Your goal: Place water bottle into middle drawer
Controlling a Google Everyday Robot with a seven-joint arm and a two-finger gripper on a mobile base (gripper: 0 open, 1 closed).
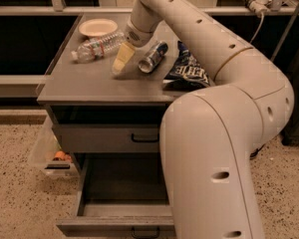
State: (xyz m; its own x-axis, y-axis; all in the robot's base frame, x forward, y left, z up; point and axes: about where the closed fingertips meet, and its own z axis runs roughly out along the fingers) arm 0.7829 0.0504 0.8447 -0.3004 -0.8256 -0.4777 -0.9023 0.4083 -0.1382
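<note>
The water bottle lies on its side on the grey cabinet top, at the back left, with its white cap pointing left. My gripper points down at the cabinet top just right of the bottle, between it and the silver-blue can. It holds nothing that I can see. The middle drawer is pulled out below, and its dark inside shows. The uppermost drawer front above it is shut.
A cream plate sits at the back of the cabinet top behind the bottle. A dark chip bag lies right of the can. My arm covers the cabinet's right side. A clear plastic bin stands on the floor at left.
</note>
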